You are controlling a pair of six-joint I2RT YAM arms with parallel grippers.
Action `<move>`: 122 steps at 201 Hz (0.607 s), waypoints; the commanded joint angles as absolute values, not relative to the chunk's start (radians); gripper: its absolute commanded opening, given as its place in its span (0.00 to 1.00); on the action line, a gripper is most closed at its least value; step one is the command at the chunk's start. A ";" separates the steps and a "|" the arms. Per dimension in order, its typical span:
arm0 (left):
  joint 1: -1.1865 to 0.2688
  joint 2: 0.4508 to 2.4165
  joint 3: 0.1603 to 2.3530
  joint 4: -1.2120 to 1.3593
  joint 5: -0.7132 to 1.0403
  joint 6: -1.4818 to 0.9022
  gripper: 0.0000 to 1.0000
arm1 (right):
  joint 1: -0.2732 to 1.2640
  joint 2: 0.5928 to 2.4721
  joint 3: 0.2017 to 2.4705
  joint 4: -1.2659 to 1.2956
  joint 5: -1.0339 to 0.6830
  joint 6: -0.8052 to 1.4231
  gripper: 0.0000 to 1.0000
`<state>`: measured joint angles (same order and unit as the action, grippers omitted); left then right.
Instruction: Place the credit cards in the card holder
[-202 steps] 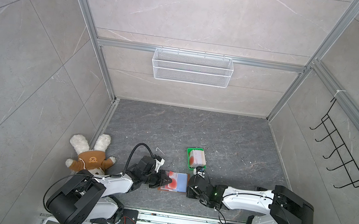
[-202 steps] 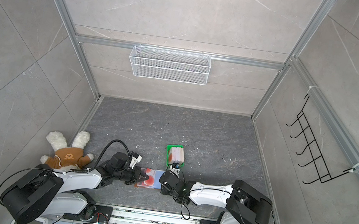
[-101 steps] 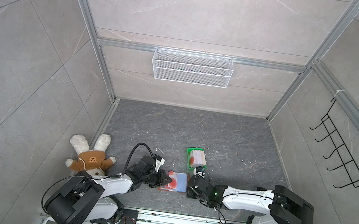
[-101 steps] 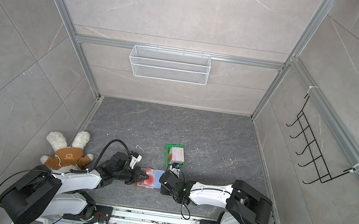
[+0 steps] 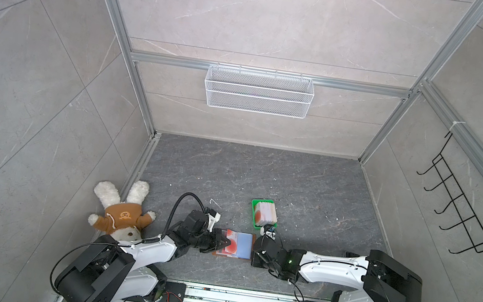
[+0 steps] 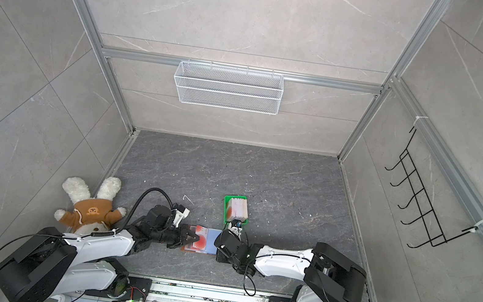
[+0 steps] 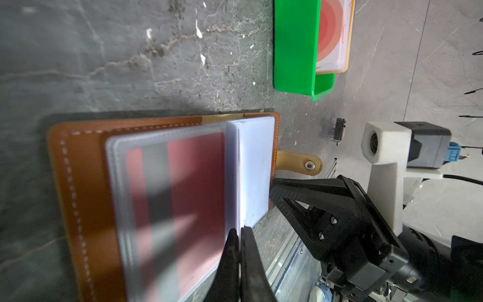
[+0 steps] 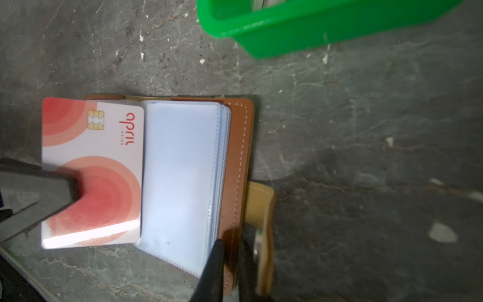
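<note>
Left claw pinching credit card, over open card holder

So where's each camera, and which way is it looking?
Top views: overhead, looking down at the table; left arm and right arm show, card holder between them.
Left wrist: on the left arm, looking along the left gripper at the card holder; the right gripper shows.
Right wrist: on the right arm, looking past the right gripper at the credit card.
Shared: both wrist views show the card holder and the green tray.
</note>
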<state>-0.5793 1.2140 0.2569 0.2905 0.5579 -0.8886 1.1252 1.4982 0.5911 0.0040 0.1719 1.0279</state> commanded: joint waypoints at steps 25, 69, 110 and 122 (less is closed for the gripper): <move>-0.583 1.220 0.259 0.278 0.555 -0.858 0.00 | 1.124 1.506 0.605 -0.025 0.187 1.028 0.15; -0.583 1.252 0.261 0.316 0.586 -0.866 0.00 | 1.123 1.505 0.604 -0.025 0.187 1.028 0.15; -0.583 1.274 0.247 0.348 0.603 -0.867 0.00 | 1.124 1.505 0.605 -0.026 0.188 1.028 0.15; -0.583 1.277 0.247 0.348 0.606 -0.867 0.00 | 1.123 1.505 0.606 -0.026 0.187 1.028 0.15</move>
